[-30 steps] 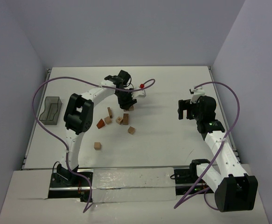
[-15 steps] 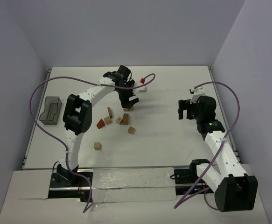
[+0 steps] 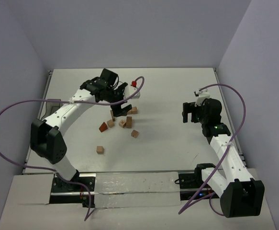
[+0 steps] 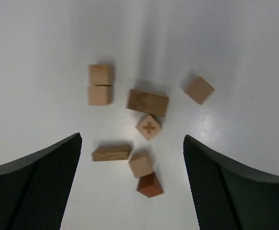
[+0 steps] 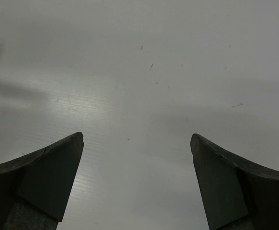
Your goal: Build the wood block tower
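Several blocks point(image 4: 149, 127) lie loose and unstacked on the table point(image 3: 168, 91). In the left wrist view the wedge point(image 4: 150, 185) sits at the cluster's 6 o'clock. The left gripper point(image 3: 122, 106) hovers above them, jaws wide, empty. The right gripper point(image 3: 189, 112), at the table's 3 o'clock, is also spread wide and empty.

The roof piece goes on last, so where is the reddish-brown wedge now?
In the left wrist view the reddish-brown wedge lies lowest, right beside a tan cube; from above, it sits at the left edge of the block cluster.
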